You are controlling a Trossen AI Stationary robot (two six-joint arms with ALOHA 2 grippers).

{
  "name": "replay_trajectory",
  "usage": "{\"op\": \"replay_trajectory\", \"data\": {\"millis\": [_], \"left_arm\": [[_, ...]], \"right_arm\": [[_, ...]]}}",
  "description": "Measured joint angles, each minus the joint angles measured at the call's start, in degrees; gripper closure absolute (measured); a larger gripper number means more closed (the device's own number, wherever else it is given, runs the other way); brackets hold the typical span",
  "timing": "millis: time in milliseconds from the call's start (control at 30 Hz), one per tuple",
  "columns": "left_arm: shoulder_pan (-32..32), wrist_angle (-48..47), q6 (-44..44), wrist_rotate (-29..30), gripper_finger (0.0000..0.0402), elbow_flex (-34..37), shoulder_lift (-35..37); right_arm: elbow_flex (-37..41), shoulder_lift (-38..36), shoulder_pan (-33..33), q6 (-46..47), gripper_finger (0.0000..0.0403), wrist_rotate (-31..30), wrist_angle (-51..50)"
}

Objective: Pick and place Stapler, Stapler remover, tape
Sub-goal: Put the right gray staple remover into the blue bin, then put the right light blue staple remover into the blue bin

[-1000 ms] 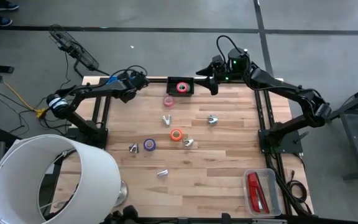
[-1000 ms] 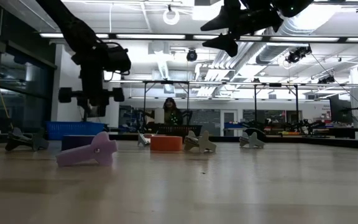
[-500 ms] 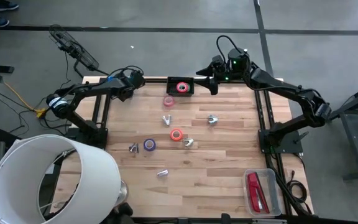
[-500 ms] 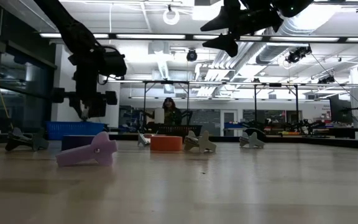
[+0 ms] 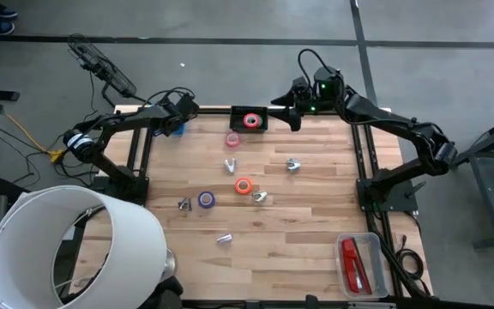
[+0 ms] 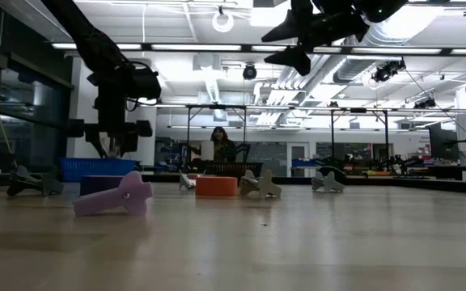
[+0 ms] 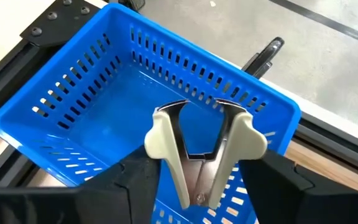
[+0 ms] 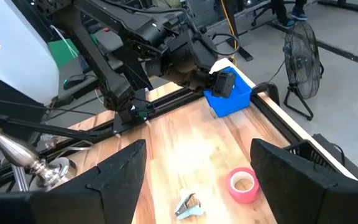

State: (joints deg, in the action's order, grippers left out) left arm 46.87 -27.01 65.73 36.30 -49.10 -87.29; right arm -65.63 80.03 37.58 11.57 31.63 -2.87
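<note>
A pale wooden table (image 5: 298, 232) stands on a grey floor, with a wide workshop under strip lights behind it and a person (image 6: 219, 144) seated far back. The left gripper (image 7: 197, 186) hangs over a blue basket (image 7: 98, 118) at the far left corner of the table, its fingers opening to let go of a staple remover (image 7: 199, 149) with cream handles and metal claws, just above the basket's inside. The right gripper (image 5: 292, 114) hovers at the far edge beside a small black tray (image 5: 264, 125) that holds a red tape roll (image 5: 251, 120); its fingers stand spread wide with nothing between them. Just below the tray lies a pink tape roll (image 5: 233, 139), further down an orange tape roll (image 5: 243, 185), and to the left of that a purple tape roll (image 5: 206, 199). Loose silvery staple removers lie scattered among the rolls, one (image 5: 292, 164) to the right of the pink roll. The red stapler (image 5: 352, 263) lies in a clear bin (image 5: 373, 247) at the near right corner, well apart from both arms. A large white lampshade (image 5: 67, 249) fills the near left corner.
</note>
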Motion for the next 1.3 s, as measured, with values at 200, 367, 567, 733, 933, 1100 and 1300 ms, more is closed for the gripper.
{"op": "replay_trajectory", "data": {"millis": [200, 367, 567, 733, 933, 1100, 1300], "left_arm": [[0.00, 0.71, -1.71, -0.48, 0.0191, 0.00, 0.00], [0.00, 1.27, -2.52, -0.83, 0.0190, 0.00, -0.02], [0.00, 1.64, -5.04, -1.01, 0.0190, 0.00, -0.04], [0.00, 1.64, -6.97, -1.12, 0.0189, 0.02, -0.04], [1.13, 1.49, -7.02, -4.95, 0.0164, 0.01, -0.04], [2.38, 1.60, -5.78, -7.32, 0.0136, 0.00, -0.04], [2.23, 1.60, -5.49, -7.84, 0.0130, 0.01, -0.04]], "right_arm": [[0.00, 0.00, -0.02, -0.02, 0.0123, -0.01, -1.25], [0.00, 0.00, -0.02, -0.02, 0.0123, 0.01, -1.29], [0.00, 0.02, -0.02, 0.17, 0.0123, 0.01, -1.30], [0.00, 0.02, -0.02, 0.18, 0.0123, 0.01, -1.27], [0.00, 0.02, -0.02, 0.17, 0.0123, 0.01, -1.25], [0.00, 0.02, -0.02, 0.17, 0.0123, 0.01, -1.21], [0.00, 0.02, -0.02, 0.14, 0.0123, 0.01, -1.23]]}}
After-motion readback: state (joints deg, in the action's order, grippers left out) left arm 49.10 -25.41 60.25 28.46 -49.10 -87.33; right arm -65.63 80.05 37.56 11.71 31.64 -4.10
